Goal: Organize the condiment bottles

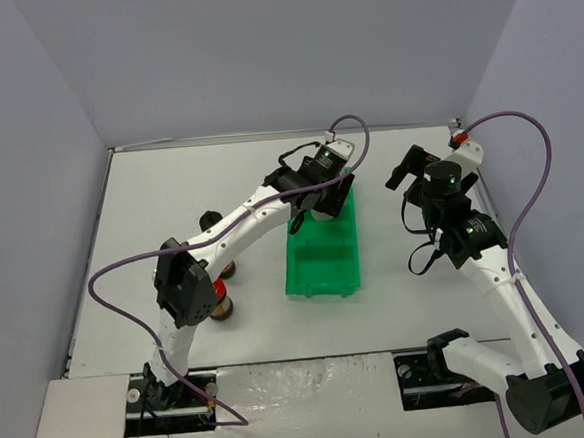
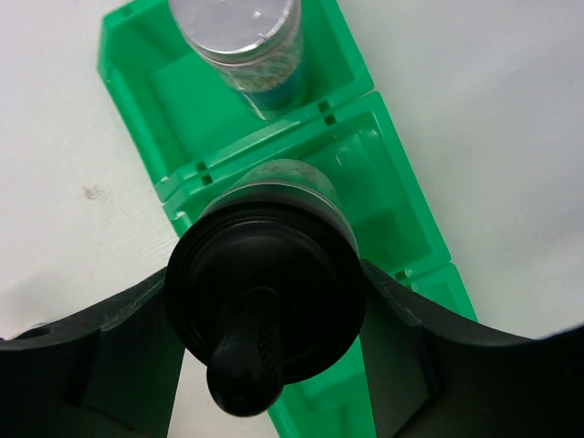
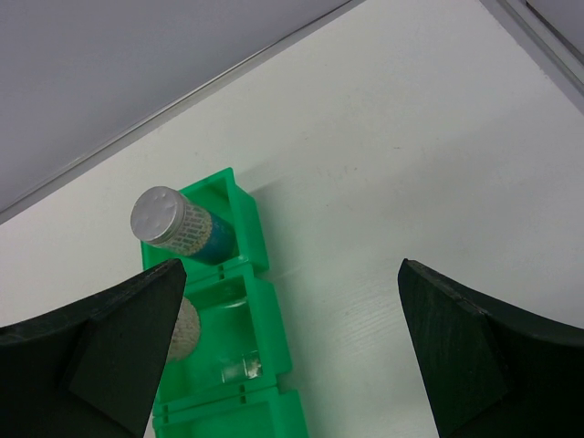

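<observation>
The tabletop (image 1: pixel 170 187) carries a green bin (image 1: pixel 320 267) at its middle. The bin is split into three compartments in a row running away from the arms' bases. The left arm reaches out over the bin's far half, while the right arm stands off to the bin's right, well apart from it.

The left claw (image 1: pixel 319 205) is wide open around the held jar (image 2: pixel 265 274), one finger pressed against each side of its black cap. That cap faces the wrist camera, and a pale speckled body shows just beyond it. The jar's long axis runs straight away from the claw, pointing down at the middle compartment (image 2: pixel 383 192), which lies directly beneath it. Whether its lower end already touches the floor there I cannot tell.

The right claw (image 3: pixel 292 338) is spread wide and holds nothing.

A silver-capped jar (image 3: pixel 169 219) leans in the far compartment, just beyond the divider from the held jar. The loose jars (image 1: pixel 210 220) stand on the tabletop left of the bin, beside the left arm.

In my judgement the coming move is a straight drop along the jar's own axis and a release, and it falls to the left arm, the only one at the bin.
</observation>
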`<state>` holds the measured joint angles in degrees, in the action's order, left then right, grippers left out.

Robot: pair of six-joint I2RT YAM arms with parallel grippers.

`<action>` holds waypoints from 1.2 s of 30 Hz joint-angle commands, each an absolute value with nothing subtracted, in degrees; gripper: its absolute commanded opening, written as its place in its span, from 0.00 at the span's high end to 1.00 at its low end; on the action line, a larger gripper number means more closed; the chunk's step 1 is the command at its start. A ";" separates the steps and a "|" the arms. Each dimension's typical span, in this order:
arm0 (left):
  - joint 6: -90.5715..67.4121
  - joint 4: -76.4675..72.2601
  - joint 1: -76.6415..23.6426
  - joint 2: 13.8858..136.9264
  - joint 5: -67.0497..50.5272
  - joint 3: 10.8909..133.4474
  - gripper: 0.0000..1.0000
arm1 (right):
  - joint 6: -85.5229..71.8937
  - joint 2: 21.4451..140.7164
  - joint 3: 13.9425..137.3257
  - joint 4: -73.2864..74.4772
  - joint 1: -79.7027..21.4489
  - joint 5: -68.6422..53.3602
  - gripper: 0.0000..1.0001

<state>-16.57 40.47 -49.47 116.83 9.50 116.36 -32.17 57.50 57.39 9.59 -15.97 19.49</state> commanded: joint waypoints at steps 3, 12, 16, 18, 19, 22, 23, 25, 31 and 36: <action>-16.40 36.91 -51.54 117.34 7.74 119.67 1.00 | -33.31 56.23 58.80 8.09 -16.08 22.78 0.00; -16.44 37.01 -53.48 121.13 6.48 119.98 1.00 | -33.27 56.16 58.62 8.13 -16.13 22.94 0.00; -16.26 36.41 -53.77 121.78 5.84 119.53 1.00 | -33.15 56.25 58.71 8.15 -16.08 22.80 0.00; -16.19 36.32 -53.77 122.04 5.73 119.53 1.00 | -33.13 56.49 58.71 8.09 -16.08 22.68 0.00; -16.11 36.30 -53.79 122.28 5.65 119.66 1.00 | -33.13 56.58 58.71 8.09 -16.08 22.61 0.00; -15.94 36.51 -53.79 122.98 5.50 120.23 1.00 | -32.94 56.69 58.82 8.10 -16.08 22.41 0.00; -15.83 36.59 -53.79 123.21 5.42 120.43 1.00 | -32.90 56.69 58.86 8.14 -16.08 22.41 0.00; -15.64 36.70 -53.79 123.63 5.13 120.77 1.00 | -32.82 56.74 58.93 8.13 -16.08 22.41 0.00; -15.11 36.75 -53.79 124.79 4.28 121.12 0.99 | -32.70 56.86 58.89 8.15 -16.08 22.13 0.00; -14.55 36.15 -53.79 125.16 3.95 120.54 0.78 | -32.62 57.04 58.89 8.16 -16.08 21.99 0.00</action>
